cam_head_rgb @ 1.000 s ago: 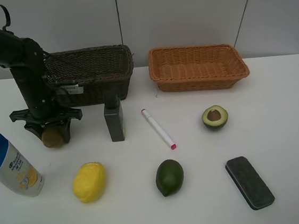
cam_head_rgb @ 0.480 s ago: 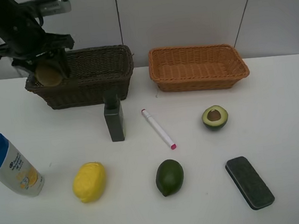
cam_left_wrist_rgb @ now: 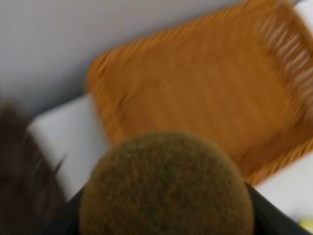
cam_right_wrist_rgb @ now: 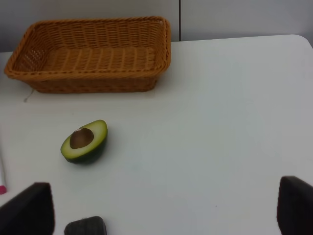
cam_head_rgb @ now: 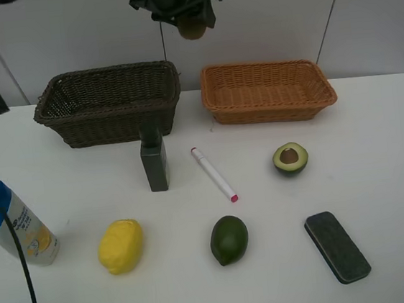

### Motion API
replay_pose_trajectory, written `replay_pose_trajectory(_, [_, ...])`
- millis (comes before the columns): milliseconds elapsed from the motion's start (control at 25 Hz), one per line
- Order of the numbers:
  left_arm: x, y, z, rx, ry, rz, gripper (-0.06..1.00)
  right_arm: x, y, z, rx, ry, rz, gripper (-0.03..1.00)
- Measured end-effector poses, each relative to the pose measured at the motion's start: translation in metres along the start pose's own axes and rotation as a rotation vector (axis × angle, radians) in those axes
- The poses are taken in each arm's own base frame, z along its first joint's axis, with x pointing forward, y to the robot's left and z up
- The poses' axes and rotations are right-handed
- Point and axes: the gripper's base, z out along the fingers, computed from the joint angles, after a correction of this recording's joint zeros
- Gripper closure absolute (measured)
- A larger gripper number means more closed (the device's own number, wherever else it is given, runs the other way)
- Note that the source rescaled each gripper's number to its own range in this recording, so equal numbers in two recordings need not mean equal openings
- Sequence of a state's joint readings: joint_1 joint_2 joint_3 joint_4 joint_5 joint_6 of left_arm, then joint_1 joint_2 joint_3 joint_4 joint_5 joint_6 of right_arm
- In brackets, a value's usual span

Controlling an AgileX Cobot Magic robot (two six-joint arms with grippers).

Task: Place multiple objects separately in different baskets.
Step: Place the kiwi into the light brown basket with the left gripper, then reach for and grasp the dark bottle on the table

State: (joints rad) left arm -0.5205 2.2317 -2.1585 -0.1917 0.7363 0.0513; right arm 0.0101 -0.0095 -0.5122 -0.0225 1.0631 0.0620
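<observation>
Overhead view of the table (cam_head_rgb: 392, 175). The left gripper (cam_head_rgb: 189, 19) hangs high at 12 o'clock, its jaws partly closed on the kiwi (cam_head_rgb: 192, 29). The fruit shows against the back wall over the gap between the dark basket (cam_head_rgb: 113, 128) and the orange basket (cam_head_rgb: 270, 112). In the left wrist view the kiwi fills the foreground with the orange basket blurred beyond it. It looks nearly round, so its long axis cannot be told. The right gripper (cam_right_wrist_rgb: 164, 213) shows only in its wrist view, with its fingertips (cam_right_wrist_rgb: 27, 213) spread wide and nothing between them. The white bottle (cam_head_rgb: 34, 234) stands upright at 9 o'clock with its blue cap on top. Its label carries orange graphics and small print too fine to read. The green bottle (cam_head_rgb: 155, 164) stands upright just in front of the dark basket, with no legible marking. The marker (cam_head_rgb: 214, 173), near the centre, has its long axis from 11 to 5, pink tip toward 5. The eraser (cam_head_rgb: 337, 246) at 5 o'clock runs the same way. The lemon (cam_head_rgb: 121, 245) at 7 o'clock lies roughly from 1 to 7. The whole avocado (cam_head_rgb: 229, 240) at 6 o'clock runs nearly from 12 to 6. The halved avocado (cam_head_rgb: 290, 159) at 3 o'clock rests cut face up, stone showing. A black cable (cam_head_rgb: 21, 275) crosses the left edge in front of the white bottle.
</observation>
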Motion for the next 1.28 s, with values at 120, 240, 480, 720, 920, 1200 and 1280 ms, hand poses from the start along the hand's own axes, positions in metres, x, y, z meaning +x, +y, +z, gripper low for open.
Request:
replay_pose_trajectory(120, [-0.004,-0.021,0.045,0.031,-0.1,0.033,0.55,0.0,0.0,0.0,0.0,0.0,0.0,-0.03])
replay_pose_trajectory(240, [0.007,-0.027,0.088,0.039,-0.158,0.042,0.55,0.0,0.0,0.0,0.0,0.0,0.0,-0.03])
replay_pose_trajectory(480, [0.035,-0.019,0.138,0.024,-0.145,0.037,0.15,0.0,0.0,0.0,0.0,0.0,0.0,-0.03])
replay_pose_trajectory(720, [0.033,-0.022,0.129,0.03,-0.091,0.036,-0.05,0.0,0.0,0.0,0.0,0.0,0.0,-0.03])
replay_pose_trajectory(920, [0.014,-0.03,0.078,0.051,0.046,0.033,-0.05,0.0,0.0,0.0,0.0,0.0,0.0,-0.03])
replay_pose_trajectory(1200, [-0.009,-0.044,-0.025,0.044,0.211,-0.072,-0.05,0.0,0.0,0.0,-0.001,0.0,0.001,-0.03])
replay_pose_trajectory(1280, [-0.013,-0.046,-0.043,0.037,0.199,-0.09,-0.05,0.0,0.0,0.0,-0.002,0.0,0.001,-0.03])
